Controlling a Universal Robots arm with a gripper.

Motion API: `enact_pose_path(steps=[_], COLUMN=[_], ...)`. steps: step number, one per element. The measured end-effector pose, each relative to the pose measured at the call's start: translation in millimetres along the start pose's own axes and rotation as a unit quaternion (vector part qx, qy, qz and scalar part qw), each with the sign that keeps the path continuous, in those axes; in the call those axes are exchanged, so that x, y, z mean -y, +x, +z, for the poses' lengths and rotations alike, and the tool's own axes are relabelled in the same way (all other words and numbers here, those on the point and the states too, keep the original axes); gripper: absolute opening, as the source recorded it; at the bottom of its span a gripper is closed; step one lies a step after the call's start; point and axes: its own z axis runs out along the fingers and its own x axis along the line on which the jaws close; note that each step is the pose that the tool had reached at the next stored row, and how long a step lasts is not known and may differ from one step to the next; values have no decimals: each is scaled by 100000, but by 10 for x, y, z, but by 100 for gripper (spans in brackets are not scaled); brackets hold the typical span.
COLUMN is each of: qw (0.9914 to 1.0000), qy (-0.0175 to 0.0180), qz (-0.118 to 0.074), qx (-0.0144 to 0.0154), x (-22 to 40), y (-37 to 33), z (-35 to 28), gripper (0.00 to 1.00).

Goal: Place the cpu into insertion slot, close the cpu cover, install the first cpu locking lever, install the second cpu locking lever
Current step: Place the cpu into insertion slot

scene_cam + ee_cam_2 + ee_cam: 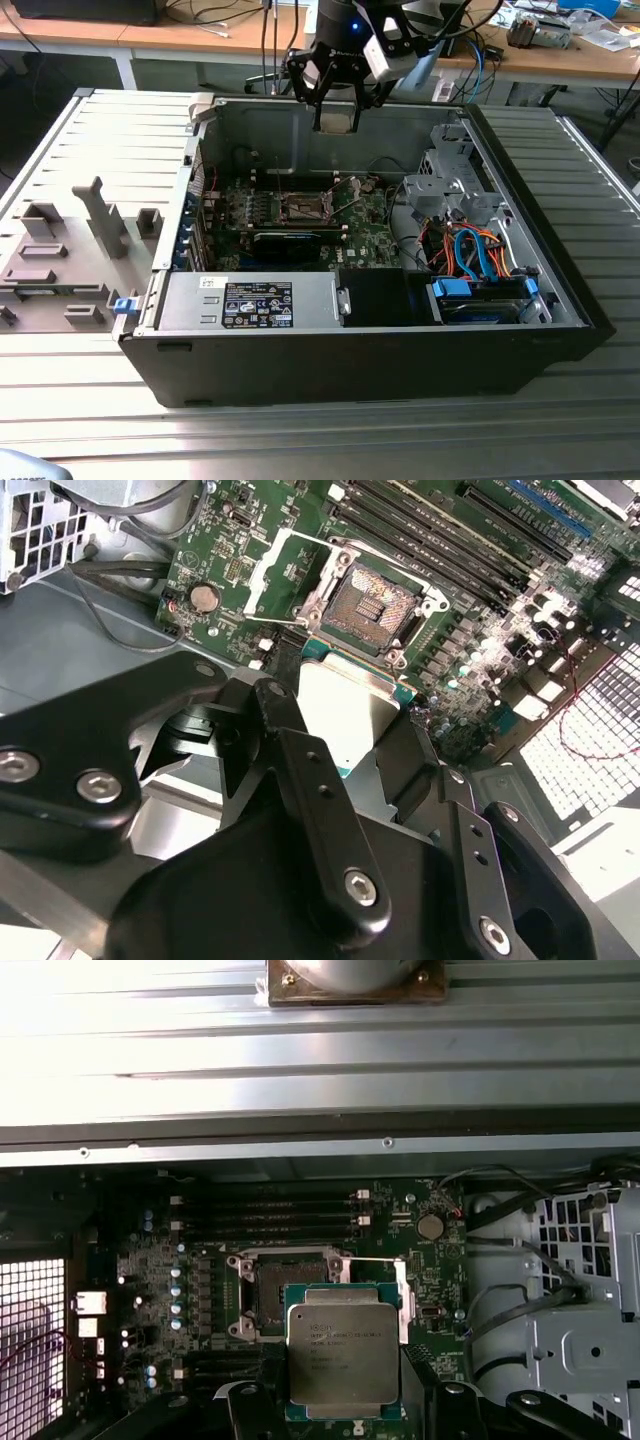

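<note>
The claw [345, 1392] is clamped on the cpu [343, 1345], with the bare insertion slot [283, 1285] lower than the claw and the cpu cover [402, 1300] swung open.

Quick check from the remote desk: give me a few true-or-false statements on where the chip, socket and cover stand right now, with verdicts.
1. The tool grips the chip. True.
2. The chip sits in the socket. False: the socket is empty, and the chip is held in the air over the board.
3. The cover is shut over the socket. False: it is swung open beside the socket.
4. The computer case lies on its side, open on top. True.
</note>
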Motion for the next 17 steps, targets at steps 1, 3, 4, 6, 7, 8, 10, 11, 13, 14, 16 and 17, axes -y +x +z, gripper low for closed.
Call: enact_pose_path(steps=[1,3,4,6,7,8,10,11,13,14,16,17], qw=[100000,100000,100000,100000,100000,100000,100000,100000,100000,100000,100000,100000], qy=[-5,1,2,0,3,-3,1,0,6,6,6,9], qz=[1,-2,1,1,1,0,0,1,1,-1,1,-2], qx=[2,0,-2,-2,-1,-1,-3,-1,-1,-1,1,0], x=[2,9,13,22,26,29,33,37,42,45,50,51], y=[0,1,2,4,4,5,5,6,7,7,8,8], z=[1,2,2,4,5,7,8,9,10,10,12,12], gripper=[54,54,54,54,54,54,54,54,54,54,54,54])
